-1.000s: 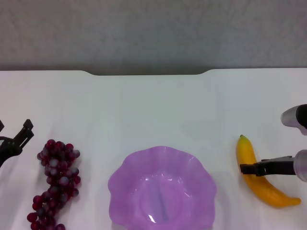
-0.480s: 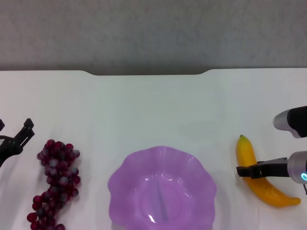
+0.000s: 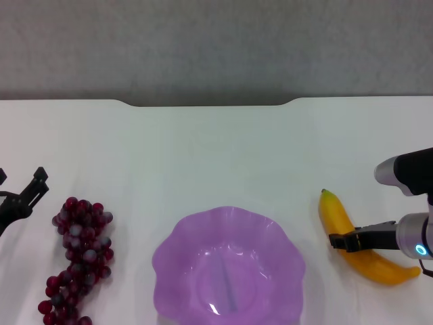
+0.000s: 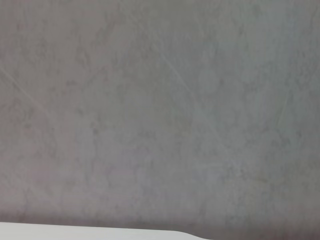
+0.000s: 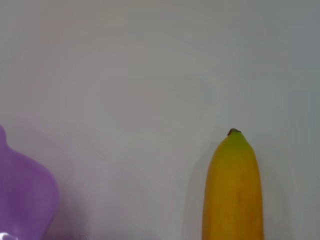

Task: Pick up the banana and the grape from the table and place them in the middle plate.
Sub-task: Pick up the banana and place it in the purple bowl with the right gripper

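Observation:
The yellow banana (image 3: 333,214) is at the right of the white table (image 3: 216,152). My right gripper (image 3: 342,240) is closing around its middle, with one dark finger showing over it. The banana's dark-tipped end shows at the lower right of the right wrist view (image 5: 234,190). The bunch of dark red-purple grapes (image 3: 78,261) lies at the left of the table. My left gripper (image 3: 20,188) is open and empty, just to the left of the grapes and apart from them. The purple scalloped plate (image 3: 177,238) sits at front centre between the two fruits, with nothing in it.
The table's far edge has a wide notch (image 3: 206,103) with a grey wall behind it. The plate's rim shows in the right wrist view (image 5: 25,200), a short way from the banana. The left wrist view shows mostly the grey wall (image 4: 160,110), with a thin strip of the white table along the bottom.
The banana and my right gripper have moved together to the left, toward the plate. The left arm and the grapes have not moved.

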`<state>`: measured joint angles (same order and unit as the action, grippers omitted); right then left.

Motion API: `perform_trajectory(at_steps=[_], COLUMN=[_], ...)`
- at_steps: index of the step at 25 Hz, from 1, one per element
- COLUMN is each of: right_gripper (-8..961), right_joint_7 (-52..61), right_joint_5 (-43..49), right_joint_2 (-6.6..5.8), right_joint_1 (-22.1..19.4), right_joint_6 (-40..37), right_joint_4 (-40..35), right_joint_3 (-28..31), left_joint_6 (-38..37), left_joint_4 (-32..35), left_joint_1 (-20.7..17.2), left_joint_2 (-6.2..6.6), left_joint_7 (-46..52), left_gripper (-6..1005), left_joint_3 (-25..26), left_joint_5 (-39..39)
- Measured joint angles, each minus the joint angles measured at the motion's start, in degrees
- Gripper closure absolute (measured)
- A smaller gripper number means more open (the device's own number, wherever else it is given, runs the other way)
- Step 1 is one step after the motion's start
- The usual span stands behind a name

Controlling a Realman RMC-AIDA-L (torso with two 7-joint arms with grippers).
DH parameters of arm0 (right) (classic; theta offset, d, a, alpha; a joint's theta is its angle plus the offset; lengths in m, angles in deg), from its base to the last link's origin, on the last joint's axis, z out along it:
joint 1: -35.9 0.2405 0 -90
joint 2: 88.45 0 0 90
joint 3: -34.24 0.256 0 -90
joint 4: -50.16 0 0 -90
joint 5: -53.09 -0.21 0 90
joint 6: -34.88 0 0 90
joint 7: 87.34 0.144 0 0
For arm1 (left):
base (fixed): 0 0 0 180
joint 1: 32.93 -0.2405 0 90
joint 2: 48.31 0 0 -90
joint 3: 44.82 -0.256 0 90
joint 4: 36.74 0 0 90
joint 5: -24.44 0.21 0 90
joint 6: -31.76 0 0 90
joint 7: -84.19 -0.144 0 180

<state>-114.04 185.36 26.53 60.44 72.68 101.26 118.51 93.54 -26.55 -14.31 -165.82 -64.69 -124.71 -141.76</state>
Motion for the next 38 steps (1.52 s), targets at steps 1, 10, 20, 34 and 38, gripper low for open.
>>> perform_trajectory(at_steps=[1, 10, 20, 34, 38], right_gripper=[457, 457, 456, 457, 453], right_joint_7=[0.0, -2.25, -21.45, -30.96, -34.59], right_joint_5=[0.0, -0.76, -19.89, -29.99, -31.53], right_joint_2=[0.0, -0.41, -0.21, -0.04, -0.02], right_joint_1=[-0.03, -6.0, -6.3, 2.6, 2.58], right_joint_6=[-0.02, 6.11, 15.89, 10.18, 8.85], right_joint_4=[0.05, 15.75, 21.89, 6.01, 5.81], right_joint_3=[-0.05, 0.74, 2.29, -6.67, -8.03], left_joint_6=[-0.01, -0.12, -0.17, -0.18, -0.17], left_joint_4=[0.0, 0.0, 0.0, 0.0, 0.0], left_joint_1=[0.0, -0.4, 0.03, 0.54, 0.71], left_joint_2=[0.0, 0.01, 0.07, 0.01, -0.04], left_joint_7=[0.0, 0.0, 0.0, 0.0, 0.0], left_gripper=[133, 133, 133, 132, 132], left_joint_3=[0.0, 0.0, -0.12, -0.36, -0.38], left_joint_5=[0.0, 0.0, 0.0, 0.0, 0.0])
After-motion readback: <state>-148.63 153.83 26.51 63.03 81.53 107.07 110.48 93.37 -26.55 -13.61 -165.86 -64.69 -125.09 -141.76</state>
